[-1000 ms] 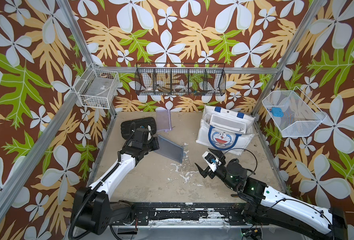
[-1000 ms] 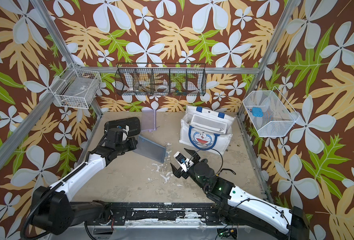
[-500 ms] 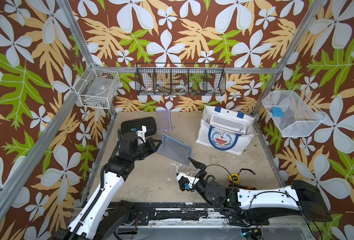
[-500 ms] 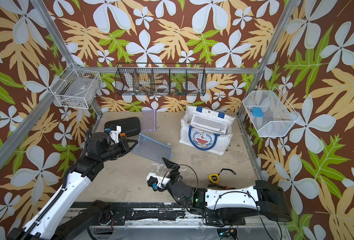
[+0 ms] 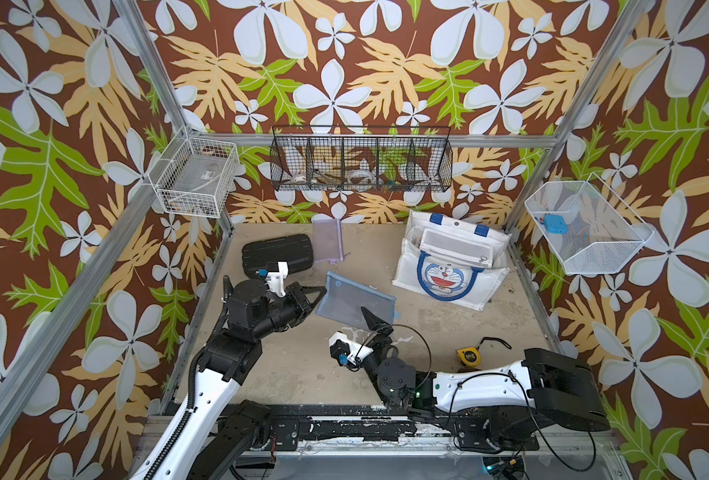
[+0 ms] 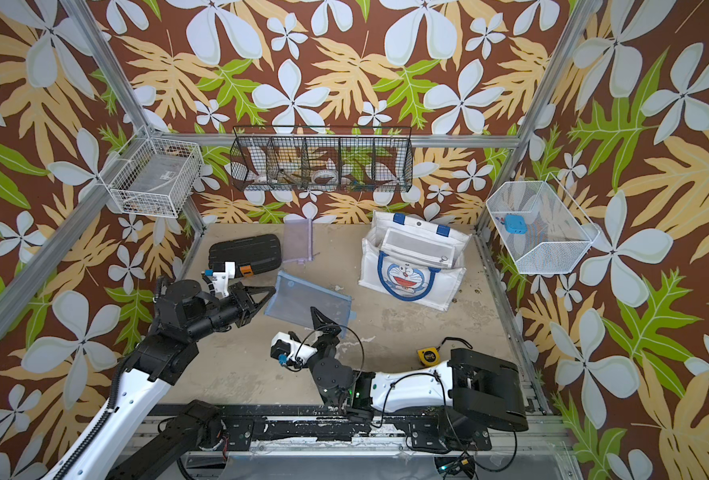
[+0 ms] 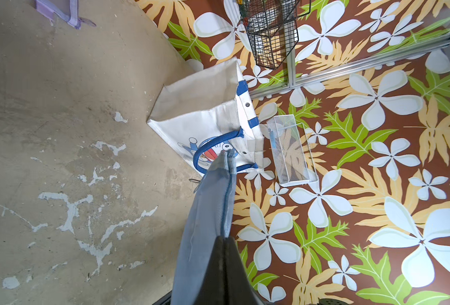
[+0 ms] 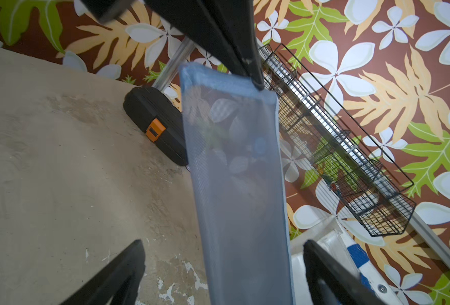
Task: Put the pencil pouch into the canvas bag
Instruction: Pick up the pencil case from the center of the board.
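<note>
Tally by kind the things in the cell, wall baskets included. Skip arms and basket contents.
Mesh pouches: 3 (blue pouch, purple pouch, white pouch)
Canvas bag: 1
Black case: 1
Tape measure: 1
Wire baskets: 3 (grid white basket, black basket, fine-mesh white basket)
Total: 9

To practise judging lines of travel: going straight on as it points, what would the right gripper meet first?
Probably the blue pouch, seen between the open fingers of the right gripper; depth is unclear.

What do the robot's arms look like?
The left arm and right arm are white tubes with black joints and looping black cables. Each has a white camera box and black pointed fingers.
</note>
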